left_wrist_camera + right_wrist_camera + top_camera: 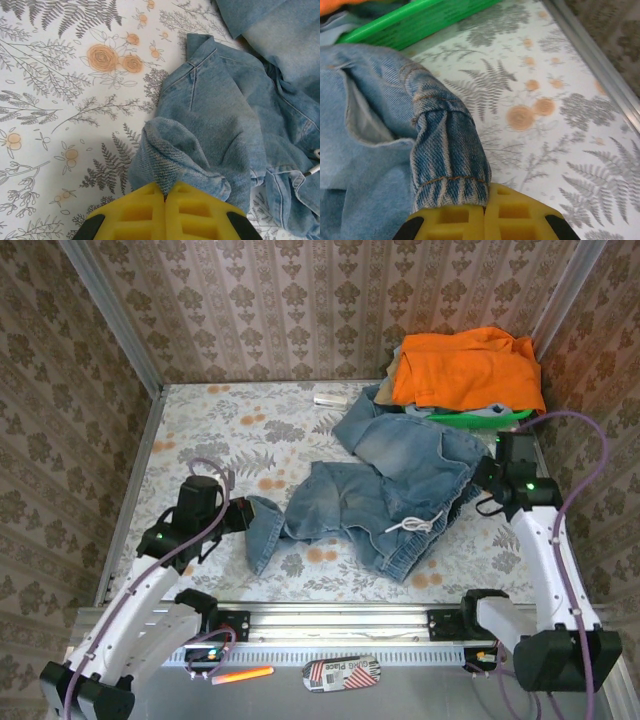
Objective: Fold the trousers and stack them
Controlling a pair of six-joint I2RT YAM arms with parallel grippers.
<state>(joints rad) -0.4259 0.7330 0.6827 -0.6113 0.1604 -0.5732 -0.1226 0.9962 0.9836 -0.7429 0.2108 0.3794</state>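
Note:
The trousers (400, 490) lie crumpled across the middle of the floral table, faded blue denim with a white drawstring showing. My left gripper (243, 515) is at their left end. Its yellow fingers (137, 212) are shut on a bunched fold of the trousers (215, 115), which rises out of the seam between them at my left gripper (165, 192). My right gripper (487, 475) is at the right edge of the heap. In the right wrist view my right gripper (485, 205) is shut, with a stitched hem of the trousers (445, 150) pinched at the fingers.
A bright orange garment (465, 365) is piled on a green basket (480, 415) at the back right, its rim (420, 22) close to the right gripper. A small pale object (328, 398) lies at the back. The metal table rail (600, 65) runs along the right.

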